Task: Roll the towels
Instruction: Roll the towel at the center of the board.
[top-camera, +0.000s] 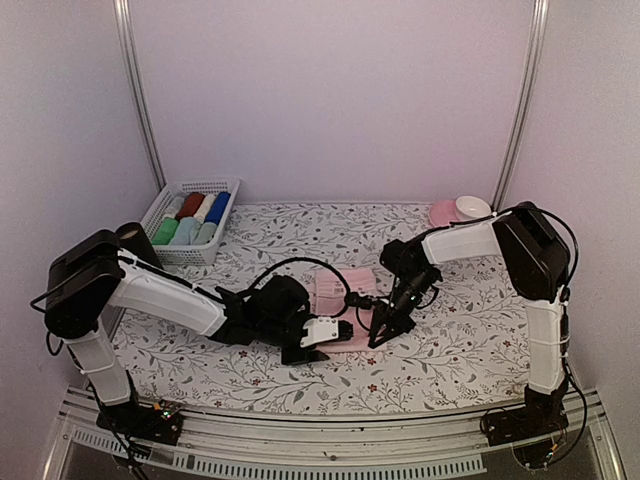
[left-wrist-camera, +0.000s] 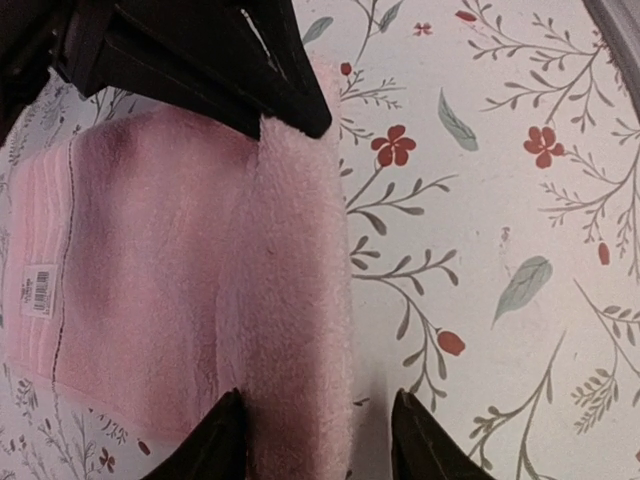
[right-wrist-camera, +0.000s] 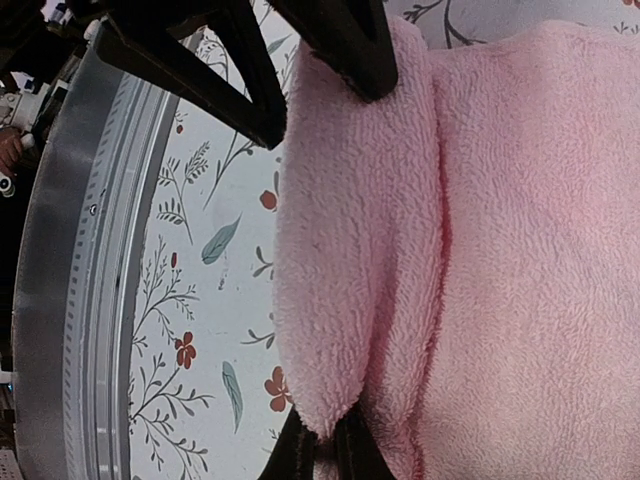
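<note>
Two grippers meet at the near edge of the pink towel (top-camera: 338, 285), which lies flat in the middle of the flowered table (top-camera: 470, 330). That edge is folded over into a first turn. My right gripper (right-wrist-camera: 322, 452) is pinched shut on the fold. My left gripper (left-wrist-camera: 322, 440) straddles it, jaws apart, not clamping. I judge the roll barely started. Next, my left jaws should close on the fold, then both grippers turn it evenly away from me.
</note>
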